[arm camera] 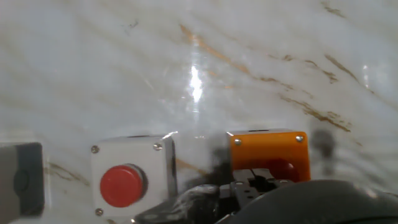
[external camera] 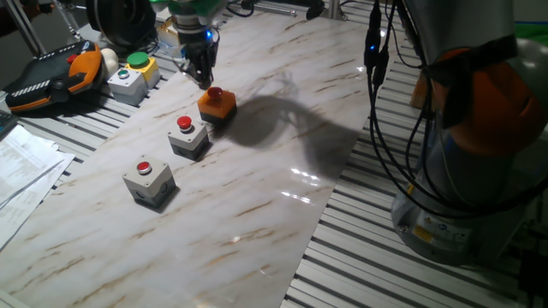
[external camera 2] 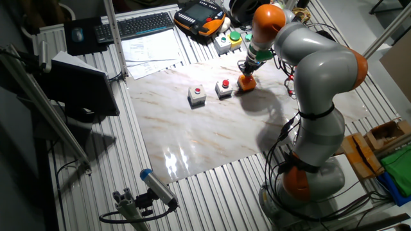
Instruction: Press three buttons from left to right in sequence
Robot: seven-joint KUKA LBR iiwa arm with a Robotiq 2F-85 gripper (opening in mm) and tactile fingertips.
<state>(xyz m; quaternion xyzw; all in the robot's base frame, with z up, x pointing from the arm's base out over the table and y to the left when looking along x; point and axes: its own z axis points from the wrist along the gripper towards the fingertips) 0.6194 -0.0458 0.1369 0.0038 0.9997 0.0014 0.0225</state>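
Note:
Three box switches with red round buttons stand in a diagonal row on the marble board: a grey one (external camera: 148,180) nearest, a grey one (external camera: 189,137) in the middle, and an orange-yellow one (external camera: 217,104) farthest. In the other fixed view they run left to right: grey (external camera 2: 197,95), grey (external camera 2: 224,88), orange (external camera 2: 246,83). My gripper (external camera: 205,82) points down, its tips at the red button of the orange switch, with the fingers together. In the hand view the fingertips (arm camera: 252,182) cover that button on the orange box (arm camera: 268,154). The middle grey switch (arm camera: 122,185) lies to its left.
A grey box with a green button (external camera: 128,77) and an orange-black teach pendant (external camera: 51,77) lie beyond the board's far left corner. Papers (external camera: 21,167) lie at the left. A keyboard (external camera 2: 138,25) is further back. The arm's base (external camera: 471,171) and cables stand at the right.

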